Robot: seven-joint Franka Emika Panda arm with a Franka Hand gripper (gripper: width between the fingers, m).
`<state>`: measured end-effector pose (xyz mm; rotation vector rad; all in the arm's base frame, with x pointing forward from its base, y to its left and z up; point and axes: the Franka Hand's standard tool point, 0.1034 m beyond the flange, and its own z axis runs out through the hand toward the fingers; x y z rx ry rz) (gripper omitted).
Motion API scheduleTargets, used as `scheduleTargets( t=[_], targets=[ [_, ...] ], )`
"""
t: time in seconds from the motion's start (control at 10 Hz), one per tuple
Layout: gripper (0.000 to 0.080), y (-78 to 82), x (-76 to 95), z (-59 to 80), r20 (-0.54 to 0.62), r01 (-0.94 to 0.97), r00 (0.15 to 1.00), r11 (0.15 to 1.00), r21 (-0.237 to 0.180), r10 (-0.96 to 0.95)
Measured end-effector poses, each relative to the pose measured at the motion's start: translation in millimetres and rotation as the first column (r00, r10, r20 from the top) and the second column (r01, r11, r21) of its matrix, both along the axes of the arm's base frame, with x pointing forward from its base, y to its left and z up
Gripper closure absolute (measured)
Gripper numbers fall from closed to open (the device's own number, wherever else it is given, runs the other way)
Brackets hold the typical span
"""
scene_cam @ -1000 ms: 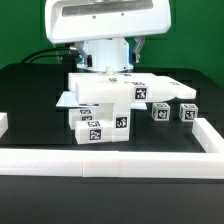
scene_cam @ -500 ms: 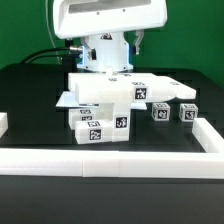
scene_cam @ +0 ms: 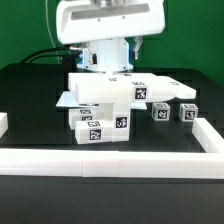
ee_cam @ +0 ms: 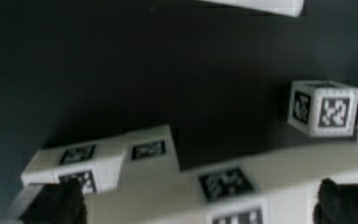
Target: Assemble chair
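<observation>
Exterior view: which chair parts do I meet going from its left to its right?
Stack of tagged blocks → first small cube → second small cube; the flat slab overlaps these, so omitted.

We see the exterior view brightly and evenly lit; the white chair parts [scene_cam: 100, 93] nearly wash out against the black table [scene_cam: 30, 95], with soft shadows beneath them. We find the wrist view dimmer, grainy and blurred, its marker tags [ee_cam: 226, 183] smeared, the cube [ee_cam: 327, 105] soft-edged.

Glossy white arm [scene_cam: 108, 25] — black cables [scene_cam: 45, 55] behind, dark-fingered gripper [ee_cam: 197, 203].
</observation>
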<state>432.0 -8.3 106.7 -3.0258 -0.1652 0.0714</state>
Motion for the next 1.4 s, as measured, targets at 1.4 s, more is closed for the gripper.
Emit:
scheduleTargets(
  t=[1.4],
  targets=[
    [0.0151, -15.2, 62.3, -27.7, 0.072, -0.037, 0.996, 0.996, -0.079, 0.043]
  ],
)
